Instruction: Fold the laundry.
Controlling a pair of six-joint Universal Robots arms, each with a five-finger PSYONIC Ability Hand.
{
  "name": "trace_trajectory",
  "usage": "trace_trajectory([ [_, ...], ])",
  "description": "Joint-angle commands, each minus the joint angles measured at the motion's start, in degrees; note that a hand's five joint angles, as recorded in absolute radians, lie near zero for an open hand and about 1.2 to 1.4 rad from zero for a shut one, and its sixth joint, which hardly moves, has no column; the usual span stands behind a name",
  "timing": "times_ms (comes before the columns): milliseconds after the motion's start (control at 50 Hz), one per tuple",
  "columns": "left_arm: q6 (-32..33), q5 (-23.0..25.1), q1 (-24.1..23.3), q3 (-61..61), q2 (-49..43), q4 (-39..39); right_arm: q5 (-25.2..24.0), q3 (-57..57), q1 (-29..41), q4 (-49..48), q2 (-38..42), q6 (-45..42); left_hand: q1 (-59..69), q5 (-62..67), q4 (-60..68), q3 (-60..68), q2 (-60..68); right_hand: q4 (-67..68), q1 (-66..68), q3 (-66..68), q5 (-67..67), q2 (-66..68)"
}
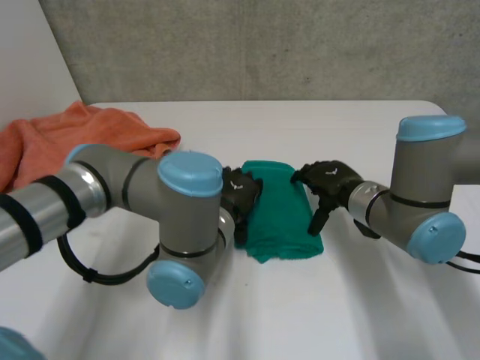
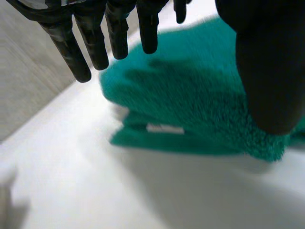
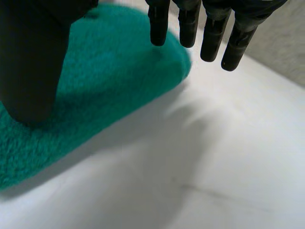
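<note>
A folded green towel lies in a compact bundle at the middle of the white table. My left hand is at its left side and my right hand at its right side. In the left wrist view the fingers hang straight above the green towel, the thumb over its top, nothing pinched. In the right wrist view the fingers are straight just beyond the towel's end and the thumb stands over the cloth, holding nothing.
A crumpled orange cloth lies at the table's far left. A grey wall stands behind the table. Bare tabletop stretches in front of the towel and to the right.
</note>
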Motion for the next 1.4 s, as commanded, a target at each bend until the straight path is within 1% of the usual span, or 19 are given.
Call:
trace_trajectory([
  [20,-0.8,1.1,1.7,-2.6,8.4,1.0,3.8,10.1,-0.7,-8.7,-11.6,9.6,-1.0,-0.5,-1.4,-1.6,-1.3,-2.9,-0.6,-1.9,-3.2,-2.3],
  [80,-1.0,4.5,3.0,-4.3,11.7,1.1,4.6,14.3,-1.1,-11.6,-13.7,14.0,-1.2,-0.7,-1.6,-1.8,-1.5,-2.9,-0.6,-1.9,-3.2,-2.3],
  [100,-1.0,7.4,3.4,-5.3,13.7,1.0,4.5,16.8,-1.7,-12.2,-14.4,16.2,-1.2,-0.7,-1.6,-1.8,-1.5,-2.9,-0.6,-1.9,-3.2,-2.3],
  [160,-1.1,13.0,4.6,-7.3,16.9,0.6,3.9,20.7,-3.1,-12.0,-14.7,18.9,-1.2,-0.7,-1.6,-1.8,-1.5,-2.9,-0.6,-1.9,-3.2,-2.3],
  [180,-1.3,16.9,5.5,-8.9,19.0,0.5,3.3,23.2,-3.7,-12.1,-14.8,20.0,-1.2,-0.7,-1.6,-1.8,-1.5,-2.9,-0.6,-1.9,-3.2,-2.3],
  [240,-2.2,22.8,7.5,-11.2,21.7,0.3,1.8,25.9,-4.0,-12.8,-14.7,20.4,-1.3,-0.9,-1.7,-2.0,-1.7,-2.9,-0.6,-1.9,-3.2,-2.3],
  [260,-3.1,26.1,8.5,-12.4,23.0,0.2,0.4,27.0,-3.8,-13.1,-14.2,20.1,-1.3,-0.9,-1.7,-2.0,-1.7,-2.9,-0.6,-1.9,-3.2,-2.3],
  [340,-6.5,31.2,10.2,-13.6,25.2,0.2,-2.4,27.3,-3.3,-15.2,-11.9,21.0,-1.3,-0.9,-1.7,-2.0,-1.7,-2.9,-0.6,-1.9,-3.2,-2.3],
  [420,-9.1,31.6,10.5,-14.4,26.3,0.2,-2.6,26.8,-2.4,-18.1,-9.5,23.2,-1.3,-0.9,-1.7,-2.0,-1.7,-2.9,-0.6,-1.9,-3.2,-2.3],
  [660,-9.1,32.0,10.3,-16.6,28.5,0.2,-2.2,22.0,1.8,-21.3,-4.5,25.2,-1.2,-0.7,-1.6,-1.8,-1.5,-2.9,-0.6,-1.9,-3.2,-2.3],
  [820,-9.4,34.5,9.4,-16.9,30.9,0.2,1.6,19.1,2.4,-22.0,-1.9,25.0,-0.8,-0.4,-1.2,-1.5,-1.2,2.3,4.7,3.4,2.1,3.0],
  [920,-9.5,35.2,9.1,-16.9,31.8,0.3,3.1,18.0,2.3,-23.7,-1.3,24.5,-0.8,-0.4,-1.2,-1.5,-1.2,17.8,20.2,18.8,17.5,18.5],
  [1000,-9.5,35.1,9.1,-16.9,31.9,0.3,3.7,17.4,2.3,-25.2,-0.9,24.1,-0.8,-0.4,-1.2,-1.5,-1.2,42.2,44.5,43.2,41.9,42.8],
  [1020,-9.5,35.1,9.1,-17.0,31.9,0.3,3.7,17.3,2.3,-25.6,-0.9,23.7,-0.8,-0.4,-1.2,-1.5,-1.2,57.5,59.9,58.6,57.3,58.2],
  [1040,-9.5,35.0,9.1,-17.0,31.9,0.3,3.7,17.3,2.2,-25.8,-1.0,23.5,-0.8,-0.4,-1.2,-1.5,-1.2,65.5,67.9,66.6,65.2,66.2],
  [1060,-9.5,35.0,9.1,-17.0,31.8,0.2,3.7,17.1,2.2,-25.9,-1.0,23.2,-0.8,-0.4,-1.2,-1.5,-1.2,67.0,69.4,68.1,66.8,67.7],
  [1140,-9.5,35.0,9.2,-17.0,31.8,0.2,3.4,14.5,0.3,-26.0,-0.9,21.5,-0.8,-0.4,-1.2,-1.5,-1.2,67.1,69.4,68.1,66.8,67.7],
  [1240,-9.5,34.9,9.2,-17.0,31.8,0.3,3.1,9.7,-4.7,-25.8,0.8,18.8,-0.8,-0.4,-1.2,-1.5,-1.2,67.1,69.4,68.1,66.8,67.7],
  [1400,-9.3,34.7,9.2,-17.0,31.8,0.3,2.9,-3.2,-16.6,-24.0,7.2,12.3,-0.8,-0.4,-1.2,-1.5,-1.2,67.1,69.4,68.1,66.8,67.7],
])
